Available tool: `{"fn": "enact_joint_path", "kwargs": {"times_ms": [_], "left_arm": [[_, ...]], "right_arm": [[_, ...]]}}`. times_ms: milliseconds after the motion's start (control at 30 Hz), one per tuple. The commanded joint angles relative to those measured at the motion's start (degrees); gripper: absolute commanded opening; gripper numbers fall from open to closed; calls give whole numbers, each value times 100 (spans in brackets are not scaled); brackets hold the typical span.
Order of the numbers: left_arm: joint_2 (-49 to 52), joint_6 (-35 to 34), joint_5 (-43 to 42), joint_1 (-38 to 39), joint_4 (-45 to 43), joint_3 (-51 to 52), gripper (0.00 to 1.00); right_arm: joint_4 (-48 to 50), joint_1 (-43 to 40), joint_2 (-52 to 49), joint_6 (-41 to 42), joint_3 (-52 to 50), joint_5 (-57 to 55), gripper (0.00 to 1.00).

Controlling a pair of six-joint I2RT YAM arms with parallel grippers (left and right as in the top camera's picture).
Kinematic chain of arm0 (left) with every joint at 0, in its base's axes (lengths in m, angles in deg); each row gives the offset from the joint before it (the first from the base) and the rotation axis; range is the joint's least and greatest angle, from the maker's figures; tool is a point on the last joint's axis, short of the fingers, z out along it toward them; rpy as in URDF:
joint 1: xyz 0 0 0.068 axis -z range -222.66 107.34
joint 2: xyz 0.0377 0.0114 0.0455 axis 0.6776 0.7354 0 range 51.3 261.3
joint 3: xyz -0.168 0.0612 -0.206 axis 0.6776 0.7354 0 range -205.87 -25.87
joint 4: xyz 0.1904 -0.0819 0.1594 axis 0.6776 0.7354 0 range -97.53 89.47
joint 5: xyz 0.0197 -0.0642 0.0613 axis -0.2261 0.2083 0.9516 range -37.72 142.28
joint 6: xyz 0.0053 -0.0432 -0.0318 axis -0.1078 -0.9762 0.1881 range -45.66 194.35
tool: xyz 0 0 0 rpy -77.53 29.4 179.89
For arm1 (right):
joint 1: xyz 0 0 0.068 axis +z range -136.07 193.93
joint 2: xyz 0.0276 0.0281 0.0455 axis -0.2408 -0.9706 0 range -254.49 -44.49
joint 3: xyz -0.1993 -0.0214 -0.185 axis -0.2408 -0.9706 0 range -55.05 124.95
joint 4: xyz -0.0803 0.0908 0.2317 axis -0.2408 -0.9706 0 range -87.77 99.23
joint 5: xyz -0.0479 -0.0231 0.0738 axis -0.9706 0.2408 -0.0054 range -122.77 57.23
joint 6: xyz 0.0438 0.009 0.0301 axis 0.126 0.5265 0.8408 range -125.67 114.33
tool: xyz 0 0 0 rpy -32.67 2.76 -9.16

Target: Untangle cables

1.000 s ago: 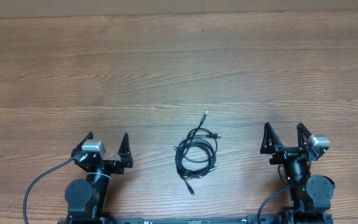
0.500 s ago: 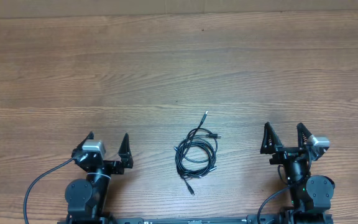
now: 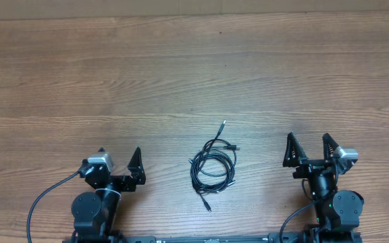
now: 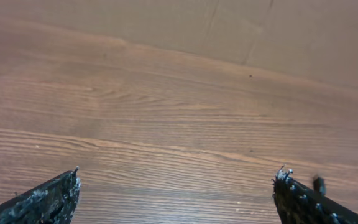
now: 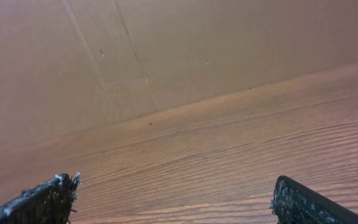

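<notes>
**Both grippers wide open, cable bundle sitting between them**

Closest to the near edge of the table [image 3: 194, 67] you've got the two arms. The left gripper [image 3: 117, 162] has its fingers spread wide and nothing between them. Its wrist view shows the same thing, just bare wood grain between the two black fingertips [image 4: 61, 193]. The right gripper [image 3: 308, 145] is also spread wide and empty, and both its fingers point toward the far side of the table.

The cables [image 3: 214, 170] lie flat on the wood between the two grippers, well apart from both and about level with them. It's a loose coil of thin black loops overlapping each other. The bundle's long axis runs near to far. One plug end [image 3: 208, 208] trails toward the near edge. Another plug end [image 3: 223, 124] sticks out toward the far side, leaning a bit to the right. A third short end [image 3: 235, 146] pokes out on the right side of the coil.

Past the cables there's only open wooden tabletop. At the far edge stands a plain brown cardboard wall [image 5: 166, 50].
</notes>
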Motion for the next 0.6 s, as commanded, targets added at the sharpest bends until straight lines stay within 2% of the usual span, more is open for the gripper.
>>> {"fn": "enact_joint_path", "kwargs": {"times_ms": [0,100,367,567], "left_arm": [[-55,-887,-90,-57,72,-50,100],[-55,-1154,-122,-57,68,-52,100],[-50,-1165,-542,-57,20,-190,99],[-7,-1161,-546,-57,358,-557,100]], "right_arm": [[26,-20,68,-44,-61,-55,100],[26,-20,68,-44,-61,-55,100],[26,-20,68,-44,-61,-55,100],[26,-20,68,-44,-61,-55,100]]}}
